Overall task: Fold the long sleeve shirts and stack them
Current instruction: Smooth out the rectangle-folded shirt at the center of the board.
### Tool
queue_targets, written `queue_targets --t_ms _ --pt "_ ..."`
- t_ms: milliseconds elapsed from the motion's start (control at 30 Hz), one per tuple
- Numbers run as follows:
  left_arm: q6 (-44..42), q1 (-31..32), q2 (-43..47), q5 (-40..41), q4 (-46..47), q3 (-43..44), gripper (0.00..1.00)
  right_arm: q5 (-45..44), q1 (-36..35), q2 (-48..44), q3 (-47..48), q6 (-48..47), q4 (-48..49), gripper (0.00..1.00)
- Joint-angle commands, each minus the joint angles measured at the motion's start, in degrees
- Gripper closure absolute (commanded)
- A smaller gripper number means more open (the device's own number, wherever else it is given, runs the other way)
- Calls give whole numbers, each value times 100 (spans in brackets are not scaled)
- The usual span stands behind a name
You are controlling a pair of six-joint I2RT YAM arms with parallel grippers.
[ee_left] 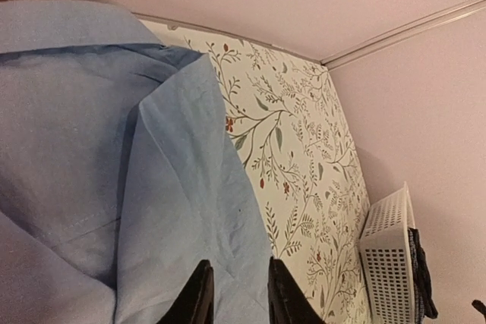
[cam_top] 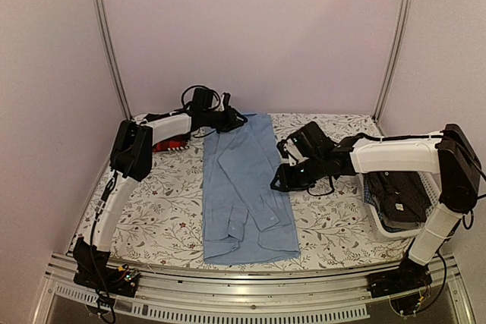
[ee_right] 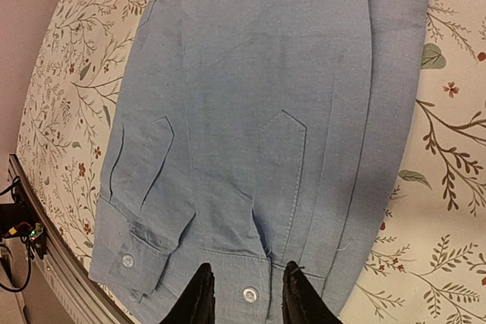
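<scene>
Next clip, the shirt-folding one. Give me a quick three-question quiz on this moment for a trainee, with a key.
1. True or false: the light blue shirt lies inside the white basket.
2. What is in the basket? A) dark shirts B) a yellow towel C) folded socks
3. Short answer: which is at the blue shirt's collar end, the left pincer or the right pincer?

Key
1. False. It lies spread flat on the table.
2. A
3. Left
</scene>
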State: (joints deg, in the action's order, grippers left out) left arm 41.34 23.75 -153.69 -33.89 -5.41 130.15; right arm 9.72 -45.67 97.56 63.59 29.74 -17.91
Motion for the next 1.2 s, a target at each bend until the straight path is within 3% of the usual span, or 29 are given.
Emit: queue_targets --t_ms 0,300,667,867,1167 --pt "40 195 -189 87 266 378 75 25 51 -53 177 -81 38 71" --pt "1415 234 -878 920 1083 749 76 75 88 -35 173 -100 7 70" --pt "2313 218 -1310 1538 1245 986 77 115 102 -35 145 -86 -40 71" --pt "2219 187 -1239 1316 1391 1013 77 128 107 -61 116 -91 -46 70" --pt "907 167 -139 703 1480 538 74 51 102 -41 166 -166 -38 70"
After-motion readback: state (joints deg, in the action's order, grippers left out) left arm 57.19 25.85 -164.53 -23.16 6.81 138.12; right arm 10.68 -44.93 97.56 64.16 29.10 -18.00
